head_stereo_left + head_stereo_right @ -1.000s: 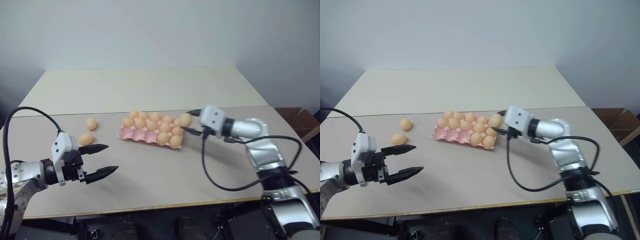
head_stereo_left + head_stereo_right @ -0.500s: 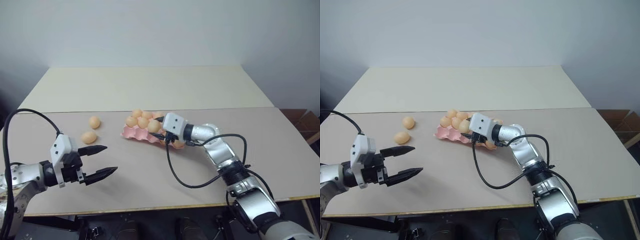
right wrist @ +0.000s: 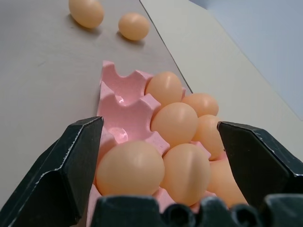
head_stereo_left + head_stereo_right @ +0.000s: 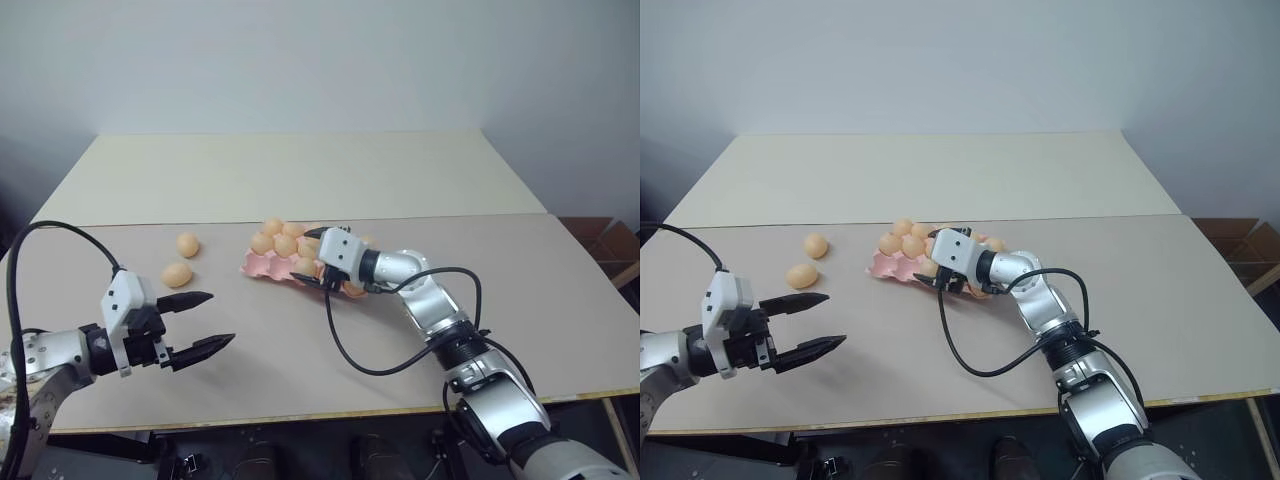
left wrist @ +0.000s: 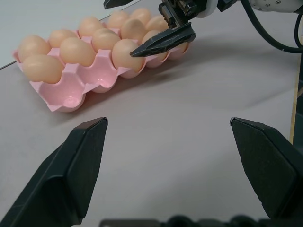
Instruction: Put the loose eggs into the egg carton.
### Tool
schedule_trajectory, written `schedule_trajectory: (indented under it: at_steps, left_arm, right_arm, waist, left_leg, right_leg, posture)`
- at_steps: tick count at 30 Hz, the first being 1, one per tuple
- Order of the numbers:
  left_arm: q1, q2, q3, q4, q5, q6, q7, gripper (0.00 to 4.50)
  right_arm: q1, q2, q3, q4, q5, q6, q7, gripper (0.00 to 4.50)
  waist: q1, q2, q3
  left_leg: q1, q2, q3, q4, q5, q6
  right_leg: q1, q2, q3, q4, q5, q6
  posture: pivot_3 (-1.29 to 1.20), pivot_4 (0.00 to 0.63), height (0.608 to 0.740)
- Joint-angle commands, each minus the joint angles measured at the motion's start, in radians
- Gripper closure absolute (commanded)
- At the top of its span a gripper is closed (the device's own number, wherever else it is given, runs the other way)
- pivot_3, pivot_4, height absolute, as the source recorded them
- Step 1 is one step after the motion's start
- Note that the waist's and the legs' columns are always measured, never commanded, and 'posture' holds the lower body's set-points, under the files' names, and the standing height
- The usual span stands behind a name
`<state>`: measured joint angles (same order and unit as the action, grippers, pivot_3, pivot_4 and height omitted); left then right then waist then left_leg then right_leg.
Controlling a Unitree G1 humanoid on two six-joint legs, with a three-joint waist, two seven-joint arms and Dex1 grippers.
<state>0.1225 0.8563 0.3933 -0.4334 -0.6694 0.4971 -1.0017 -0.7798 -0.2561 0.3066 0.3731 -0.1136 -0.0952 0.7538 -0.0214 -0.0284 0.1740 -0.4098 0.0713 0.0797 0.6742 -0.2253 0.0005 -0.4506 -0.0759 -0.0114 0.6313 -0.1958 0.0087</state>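
Observation:
The pale pink egg carton (image 4: 262, 264) lies mid-table, most of its cups filled with tan eggs. Two loose eggs (image 4: 188, 244) (image 4: 177, 274) rest on the table to its left. My right gripper (image 4: 303, 256) is open over the carton's middle, its fingers standing on either side of an egg (image 3: 130, 168) that sits in a front cup. Empty cups (image 5: 71, 94) remain at the carton's left end. My left gripper (image 4: 222, 317) hangs open and empty near the table's front left, apart from the loose eggs.
The beige table (image 4: 300, 180) is made of two boards with a seam across the middle. A black cable (image 4: 350, 358) from my right arm loops over the table in front of the carton. A cardboard box (image 4: 600, 240) stands beyond the right edge.
My right gripper carried an egg left over the carton, lowered it, and opened, leaving the egg in a cup. The left arm stayed still.

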Motion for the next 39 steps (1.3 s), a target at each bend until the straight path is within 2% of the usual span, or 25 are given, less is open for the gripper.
schedule_trajectory:
  at_steps: [1, 4, 10, 13, 14, 16, 18, 24, 32, 39]
  left_arm:
    - [0.008, -0.004, 0.02, -0.034, 0.003, -0.028, 0.002, 0.0]
    - [0.02, -0.004, 0.029, -0.042, 0.003, -0.028, 0.007, 0.0]
    - [0.088, 0.0, 0.101, -0.037, 0.014, -0.043, 0.005, 0.0]
    - [0.102, -0.018, 0.175, 0.005, 0.032, -0.04, 0.067, 0.0]
    - [0.103, -0.022, 0.191, 0.012, 0.035, -0.037, 0.081, 0.0]
    - [0.081, -0.023, 0.227, 0.067, 0.109, 0.008, 0.213, 0.0]
    - [0.061, -0.015, 0.252, 0.113, 0.146, 0.061, 0.298, 0.0]
    - [0.05, 0.024, 0.306, 0.119, 0.119, 0.213, 0.339, 0.0]
    - [-0.025, 0.021, 0.247, 0.119, 0.13, 0.231, 0.362, 0.0]
    - [-0.2, -0.029, 0.093, 0.227, 0.191, 0.134, 0.385, 0.0]
  right_arm:
    - [0.017, -0.034, -0.042, -0.091, 0.02, 0.012, -0.005, 0.02]
    - [0.071, -0.096, -0.074, -0.203, 0.063, 0.058, 0.041, 0.02]
    - [0.233, -0.375, -0.199, -0.499, 0.233, 0.193, 0.25, 0.02]
    - [0.312, -0.53, -0.276, -0.575, 0.289, 0.234, 0.332, 0.02]
    - [0.325, -0.555, -0.287, -0.589, 0.299, 0.244, 0.338, 0.02]
    - [0.363, -0.598, -0.326, -0.615, 0.324, 0.279, 0.341, 0.02]
    - [0.387, -0.622, -0.353, -0.631, 0.345, 0.307, 0.339, 0.02]
    - [0.425, -0.64, -0.377, -0.641, 0.344, 0.326, 0.306, 0.02]
    - [0.438, -0.634, -0.371, -0.659, 0.342, 0.335, 0.279, 0.02]
    - [0.44, -0.626, -0.365, -0.67, 0.345, 0.353, 0.251, 0.02]
  waist:
    - [0.002, 0.0, 0.0]
    - [0.006, 0.0, 0.0]
    - [0.01, 0.0, 0.0]
    - [0.01, 0.0, 0.0]
    - [0.007, -0.001, 0.0]
    - [0.005, -0.001, 0.0]
    - [0.005, -0.002, 0.0]
    - [0.008, -0.003, -0.001]
    - [0.013, -0.003, -0.001]
    - [0.016, -0.004, -0.002]
  left_leg:
    - [0.0, 0.0, 0.0, 0.0, 0.0, 0.0]
    - [-0.001, 0.0, 0.0, 0.0, 0.0, 0.0]
    - [-0.005, 0.0, 0.002, 0.0, 0.0, 0.0]
    - [-0.005, 0.0, 0.002, 0.0, 0.0, 0.0]
    - [-0.004, 0.0, 0.002, 0.0, 0.0, 0.0]
    - [-0.002, 0.0, 0.002, 0.0, 0.0, 0.0]
    - [0.001, 0.0, 0.002, 0.0, 0.0, 0.0]
    - [0.002, 0.0, 0.003, 0.001, 0.0, 0.0]
    - [-0.002, 0.0, 0.004, 0.001, 0.0, 0.0]
    - [-0.001, -0.001, 0.004, 0.002, 0.0, 0.0]
  right_leg:
    - [0.0, 0.0, 0.0, 0.0, 0.0, 0.0]
    - [0.0, 0.0, 0.0, -0.001, 0.0, 0.0]
    - [-0.004, -0.001, 0.0, -0.002, -0.001, 0.001]
    - [-0.004, -0.001, 0.0, -0.002, -0.004, 0.004]
    - [-0.004, -0.001, 0.0, -0.001, -0.005, 0.004]
    - [-0.004, 0.0, 0.001, -0.001, -0.006, 0.001]
    - [-0.003, 0.0, 0.001, 0.001, -0.006, 0.001]
    - [-0.003, -0.001, 0.003, 0.0, -0.004, 0.0]
    - [-0.005, -0.001, 0.003, -0.002, -0.004, 0.0]
    - [-0.004, -0.001, 0.003, -0.001, -0.003, 0.0]
  posture:
    - [0.0, 0.15, 0.74]
    - [0.0, 0.15, 0.74]
    - [0.0, 0.15, 0.74]
    - [0.0, 0.15, 0.74]
    - [0.0, 0.15, 0.74]
    - [0.0, 0.15, 0.74]
    - [0.0, 0.15, 0.74]
    - [0.0, 0.15, 0.74]
    - [0.0, 0.15, 0.74]
    - [0.0, 0.15, 0.74]
